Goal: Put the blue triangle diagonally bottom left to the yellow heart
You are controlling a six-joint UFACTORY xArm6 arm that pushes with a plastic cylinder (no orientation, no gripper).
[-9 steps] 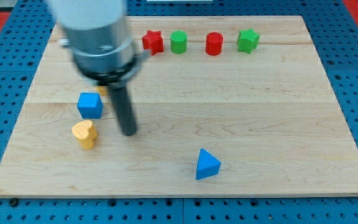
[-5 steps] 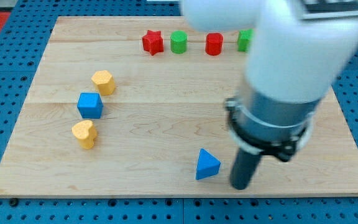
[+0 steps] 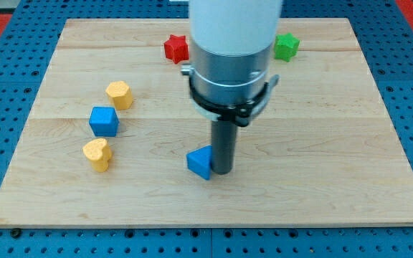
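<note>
The blue triangle (image 3: pixel 200 162) lies on the wooden board (image 3: pixel 321 143) below the middle. My tip (image 3: pixel 222 170) touches its right side. The yellow heart (image 3: pixel 97 154) lies at the view's left, well left of the triangle and at about the same height. The arm's wide body hides the upper middle of the board.
A blue cube (image 3: pixel 104 120) sits just above the yellow heart, and a second yellow block (image 3: pixel 119 94) above that. A red star (image 3: pixel 176 48) and a green star (image 3: pixel 286 46) show in the top row on either side of the arm.
My tip swung from beside the yellow heart to the right of the blue triangle, then pushed it left and slightly up. The triangle has turned. The other blocks have not moved.
</note>
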